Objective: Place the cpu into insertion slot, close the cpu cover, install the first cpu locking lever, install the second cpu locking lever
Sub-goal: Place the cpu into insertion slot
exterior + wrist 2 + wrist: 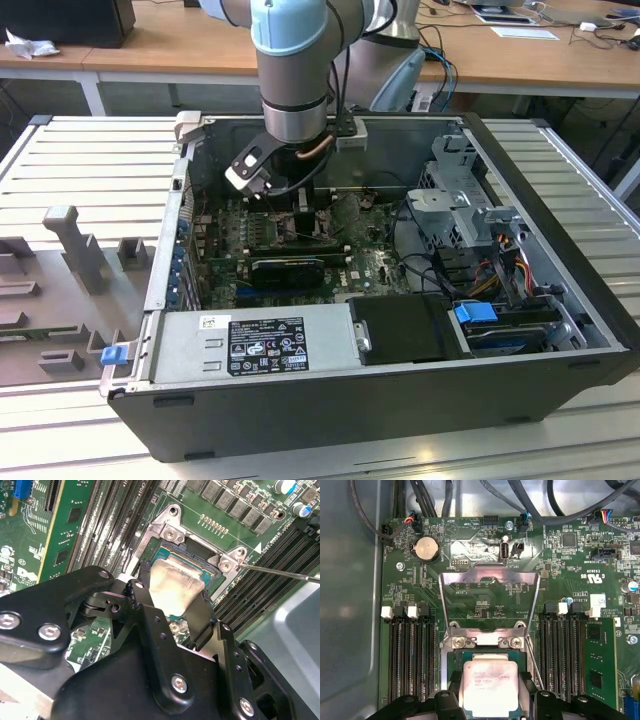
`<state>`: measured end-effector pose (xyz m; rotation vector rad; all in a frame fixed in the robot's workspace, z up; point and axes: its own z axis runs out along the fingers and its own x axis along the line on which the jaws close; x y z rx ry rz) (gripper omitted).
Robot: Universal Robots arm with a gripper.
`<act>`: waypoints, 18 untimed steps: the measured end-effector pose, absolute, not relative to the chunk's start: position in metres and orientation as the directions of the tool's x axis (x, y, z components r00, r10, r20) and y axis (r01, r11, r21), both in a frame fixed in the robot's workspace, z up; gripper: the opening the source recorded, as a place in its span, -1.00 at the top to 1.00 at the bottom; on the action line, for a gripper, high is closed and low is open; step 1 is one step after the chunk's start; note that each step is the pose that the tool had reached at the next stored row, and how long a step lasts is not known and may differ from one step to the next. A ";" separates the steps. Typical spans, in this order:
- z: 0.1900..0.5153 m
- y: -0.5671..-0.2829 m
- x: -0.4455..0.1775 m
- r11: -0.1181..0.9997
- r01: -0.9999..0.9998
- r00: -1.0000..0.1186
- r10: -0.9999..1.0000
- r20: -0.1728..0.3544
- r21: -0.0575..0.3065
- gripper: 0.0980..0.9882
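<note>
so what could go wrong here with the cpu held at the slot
1. The gripper holds the cpu at the insertion slot. If the chip is slightly tilted or offset, it may not seat properly.
2. The cpu cover stands open right behind the slot, so the fingers could bump it.
3. A thin locking lever lies close beside the slot and might snag.
</note>
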<state>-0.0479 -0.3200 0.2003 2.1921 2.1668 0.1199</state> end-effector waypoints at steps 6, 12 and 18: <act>0.202 -0.320 -0.049 -0.012 0.995 0.011 1.000 0.017 0.096 0.04; 0.199 -0.320 -0.049 -0.012 0.995 0.011 1.000 0.017 0.095 0.04; 0.199 -0.319 -0.047 -0.012 0.995 0.010 1.000 0.017 0.095 -0.13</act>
